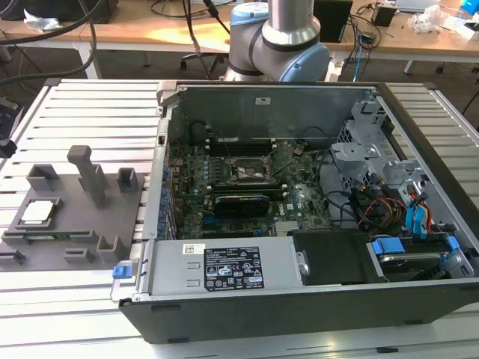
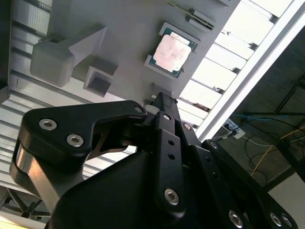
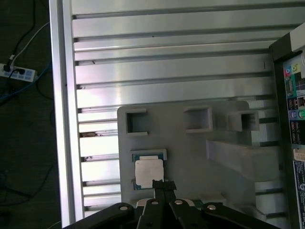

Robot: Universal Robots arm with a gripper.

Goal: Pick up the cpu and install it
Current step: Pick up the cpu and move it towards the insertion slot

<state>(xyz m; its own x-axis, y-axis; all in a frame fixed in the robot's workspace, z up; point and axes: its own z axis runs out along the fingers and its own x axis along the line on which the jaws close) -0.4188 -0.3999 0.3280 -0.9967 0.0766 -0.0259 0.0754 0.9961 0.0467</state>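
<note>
In the exterior view, you see the robot arm (image 1: pixel 278 34) cut off by the frame beyond the far side of the open computer case (image 1: pixel 224 314). Right beside the case, toward the exterior view's left, sits the grey fixture tray (image 1: pixel 71 224). The cpu (image 1: pixel 39 212) lies flat in a shallow square recess of that tray, near its outer edge. The tray's upright post (image 1: pixel 90 173) and small square pockets hold nothing. Inside the case lies the motherboard (image 1: pixel 299 198), with the dark socket frame (image 1: pixel 251 170) and a long black card (image 1: pixel 241 202) beside it. The socket's inside is too dark to make out.

In the first wrist view, you look down on the tray. The gripper (image 3: pixel 163 185) hangs over the tray's cpu recess. Its fingertips are pressed together with only a thin seam between them, and they pinch nothing. They cover the chip's near edge, but they hang well above it and do not touch it.

In the second wrist view, the gripper's black body hides much of the tray. The cpu (image 2: pixel 171 49) rests in its recess just past the fingertips.
</note>
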